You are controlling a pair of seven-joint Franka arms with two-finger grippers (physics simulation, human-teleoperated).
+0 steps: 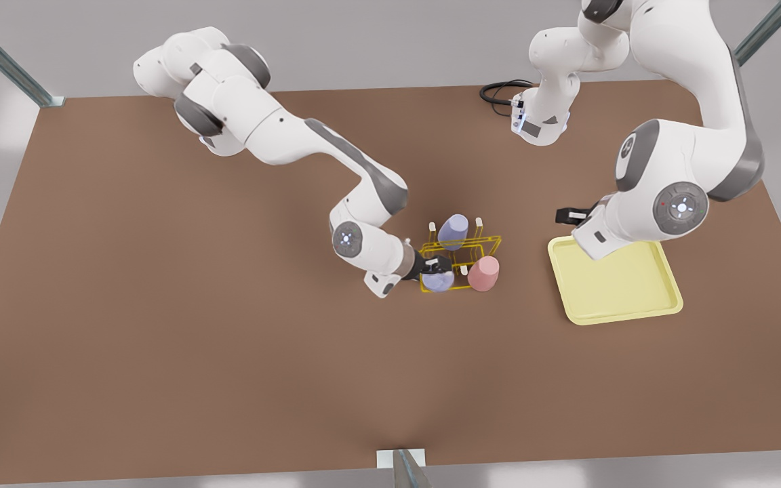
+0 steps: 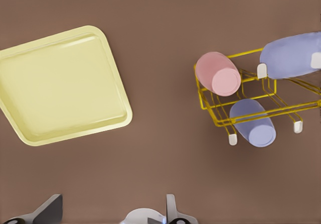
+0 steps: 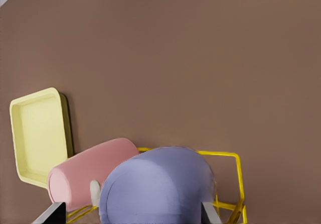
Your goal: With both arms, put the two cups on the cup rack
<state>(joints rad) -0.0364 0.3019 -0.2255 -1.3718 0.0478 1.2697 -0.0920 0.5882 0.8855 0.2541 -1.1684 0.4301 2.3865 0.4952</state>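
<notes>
The yellow wire cup rack (image 1: 489,239) stands mid-table. A pale pink cup (image 1: 483,273) lies tilted on a peg at its near corner. One lavender cup (image 1: 453,228) sits on a far peg. Another lavender cup (image 1: 438,280) rests at the rack's near side, and my right gripper (image 1: 435,266) is open around it. In the right wrist view that cup (image 3: 158,189) sits between the fingers (image 3: 209,215), with the pink cup (image 3: 85,174) beside it. My left gripper (image 2: 110,215) hangs open above the table near the tray, looking down on the rack (image 2: 210,108) and all three cups.
A flat pale-yellow rimmed tray (image 1: 614,285) lies on the front view's right, under the left arm. A black cable (image 1: 499,91) loops at the table's far edge. Bare brown tabletop spreads across the front view's left and near side.
</notes>
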